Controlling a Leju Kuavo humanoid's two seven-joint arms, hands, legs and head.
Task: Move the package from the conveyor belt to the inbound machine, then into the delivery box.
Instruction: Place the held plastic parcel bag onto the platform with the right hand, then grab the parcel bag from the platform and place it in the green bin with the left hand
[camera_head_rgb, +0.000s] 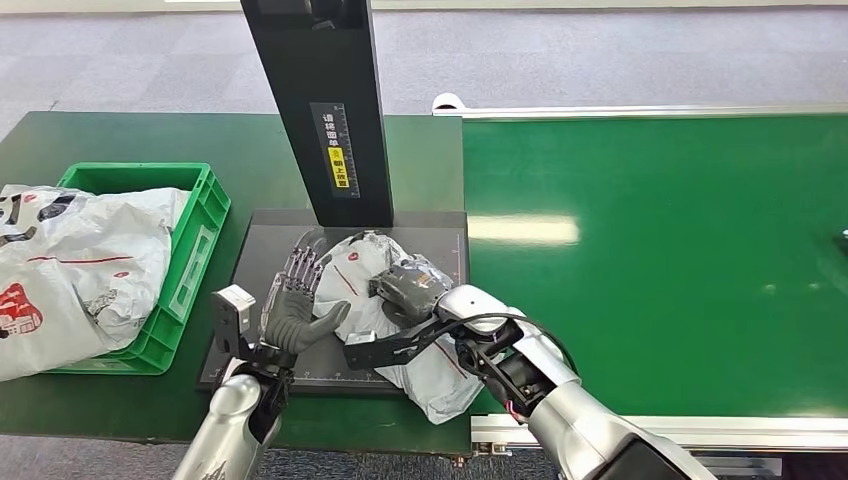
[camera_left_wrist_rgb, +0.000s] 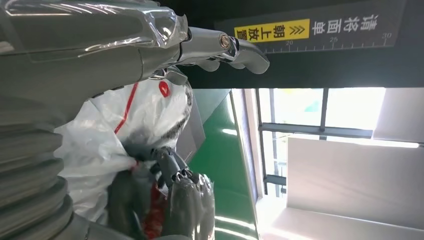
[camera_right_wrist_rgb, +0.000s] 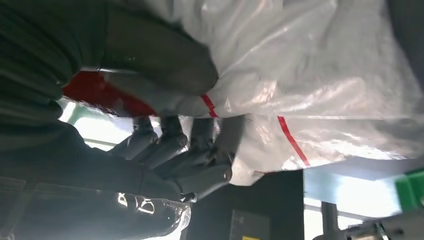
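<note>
The right hand (camera_head_rgb: 408, 288) is letting go of the package (camera_head_rgb: 372, 300) on the inbound machine (camera_head_rgb: 262, 240), left hand (camera_head_rgb: 296, 302) spread alongside; next, draw the right hand away, leaving the package on the plate.

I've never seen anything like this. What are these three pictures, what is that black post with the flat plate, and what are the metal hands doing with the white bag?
All three pictures show one moment. The wide one is the robot's own head camera looking down; the other two come from cameras at its wrists, so they look tilted.

The black post and plate are the inbound machine, which sits between a green conveyor belt and a green delivery box already holding other white bags.

A white plastic package lies on the plate. The right robot hand is letting go of it from the side; its wrist picture shows fingers still around the plastic. The left robot hand is open, fingers spread, beside the package.
</note>
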